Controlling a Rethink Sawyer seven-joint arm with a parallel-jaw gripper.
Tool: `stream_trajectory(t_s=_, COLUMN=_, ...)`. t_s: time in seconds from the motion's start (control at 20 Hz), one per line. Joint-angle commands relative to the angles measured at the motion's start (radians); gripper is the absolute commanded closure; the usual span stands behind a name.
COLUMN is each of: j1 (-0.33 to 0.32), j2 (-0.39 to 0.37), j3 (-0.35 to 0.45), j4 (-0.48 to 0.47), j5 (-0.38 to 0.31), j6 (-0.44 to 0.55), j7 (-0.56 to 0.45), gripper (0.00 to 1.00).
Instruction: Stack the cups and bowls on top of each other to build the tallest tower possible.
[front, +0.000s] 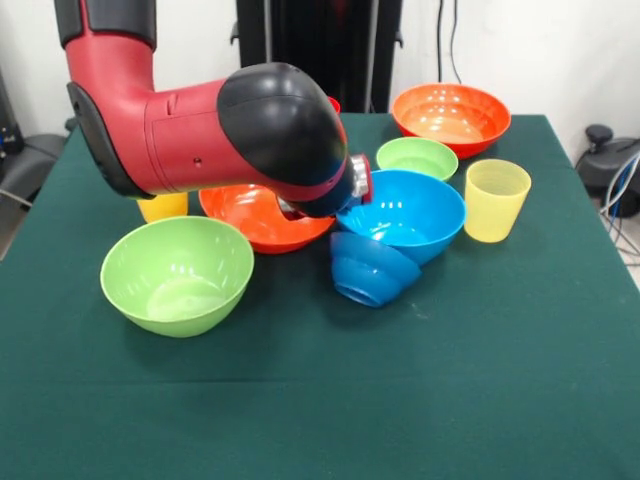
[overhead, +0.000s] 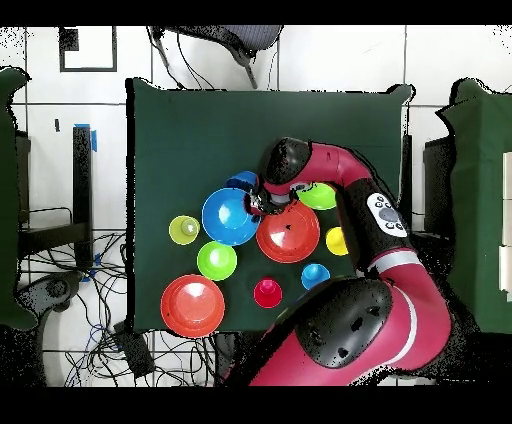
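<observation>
1. We see the table (front: 520, 400), covered in matte dark green cloth, filling most of the frame.
2. The arm (front: 200, 130), glossy red and black with rounded joints, crosses the upper left; its gripper (overhead: 258, 205) is hidden at the centre, so we cannot tell its fingers' state.
3. The bowls, smooth and shiny: a big green bowl (front: 177, 274) at lower left, a big blue bowl (front: 405, 212) at centre, orange-red bowls at centre (front: 262, 218) and upper right (front: 451, 116).
4. A small dark blue bowl (front: 370, 268) lies tilted, touching the big blue one; a small green bowl (front: 417, 157) sits behind.
5. A ribbed translucent yellow cup (front: 495, 199) stands at right; an opaque yellow cup (front: 163, 207) is at left. No tower stands.
</observation>
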Motion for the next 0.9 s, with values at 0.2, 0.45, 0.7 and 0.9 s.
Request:
stream_trajectory(t_s=0.2, j1=-0.009, j2=0.006, j3=0.014, j4=-0.078, j5=-0.143, j6=-0.204, j7=-0.225, gripper=1.00)
stream_trajectory(t_s=0.45, j1=-0.032, j2=-0.010, j3=0.033, j4=-0.063, j5=-0.131, j6=-0.327, j7=-0.188, gripper=1.00)
stream_trajectory(t_s=0.7, j1=-0.054, j2=-0.031, j3=0.056, j4=-0.029, j5=-0.113, j6=-0.381, j7=-0.190, gripper=1.00)
stream_trajectory(t_s=0.9, j1=-0.049, j2=-0.032, j3=0.051, j4=-0.015, j5=-0.117, j6=-0.368, j7=-0.196, gripper=1.00)
